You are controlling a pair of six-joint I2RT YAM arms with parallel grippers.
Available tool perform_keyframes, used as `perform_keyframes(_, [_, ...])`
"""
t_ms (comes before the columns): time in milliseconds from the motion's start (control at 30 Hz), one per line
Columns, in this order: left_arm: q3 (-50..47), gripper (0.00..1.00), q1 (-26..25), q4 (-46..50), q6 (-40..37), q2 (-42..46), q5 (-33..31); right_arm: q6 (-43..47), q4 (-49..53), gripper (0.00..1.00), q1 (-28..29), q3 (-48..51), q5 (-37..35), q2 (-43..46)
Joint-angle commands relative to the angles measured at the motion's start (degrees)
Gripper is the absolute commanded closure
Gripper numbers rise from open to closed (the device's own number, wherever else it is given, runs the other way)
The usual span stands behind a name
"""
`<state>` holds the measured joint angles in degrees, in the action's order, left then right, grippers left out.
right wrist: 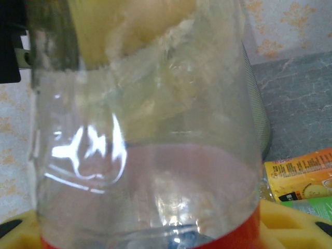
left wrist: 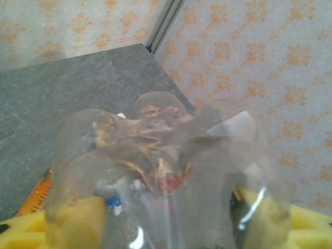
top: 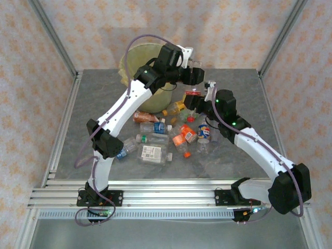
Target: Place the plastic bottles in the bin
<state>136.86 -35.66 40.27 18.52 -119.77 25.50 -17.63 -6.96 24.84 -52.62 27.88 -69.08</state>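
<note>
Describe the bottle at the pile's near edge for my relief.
From the bin at the back, come forward through the bottle pile to its near edge. The flat bottle there carries a large white label, unlike the orange labels behind it.

The bin (top: 128, 66) (round, pale yellow-green, lined with a yellowish bag) stood upright at the far side of the table (top: 93, 104). Just in front of it and to its right, the plastic bottles (top: 167, 136) lay in a loose heap. Most were on their sides and some were crushed, with orange, blue, red and white labels. A clear bottle (left wrist: 166, 171) was held aloft beside the bin, lobed base showing. This bottle had a red label and was held by both grippers.
</note>
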Motion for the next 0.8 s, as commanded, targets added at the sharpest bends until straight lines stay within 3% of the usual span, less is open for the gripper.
perform_keyframes(0, [1.5, 0.44, 0.1, 0.8, 0.1, 0.7, 0.9, 1.5, -2.1, 0.67, 0.3, -2.5, -0.3, 0.2])
perform_keyframes(133, [1.4, 0.51, 0.1, 0.5, 0.2, 1.3, 0.8, 2.3, 0.7, 0.61, 0.3, -3.2, -1.9, 0.5])
perform_keyframes(267, [1.4, 0.57, 0.2, 0.1, 0.0, 2.1, -0.6, 3.0, 5.1, 0.44, 0.3, -3.7, -4.8, 0.9])
perform_keyframes(467, [1.2, 0.61, 1.8, -1.4, -0.2, 4.5, -3.4, 4.0, 11.5, 0.02, 0.3, -2.8, -8.1, 6.5])
perform_keyframes(767, [1.6, 0.63, 9.5, -9.6, 0.4, 9.4, -7.0, 2.8, 25.3, 0.01, 0.3, -4.5, -17.7, 13.2])
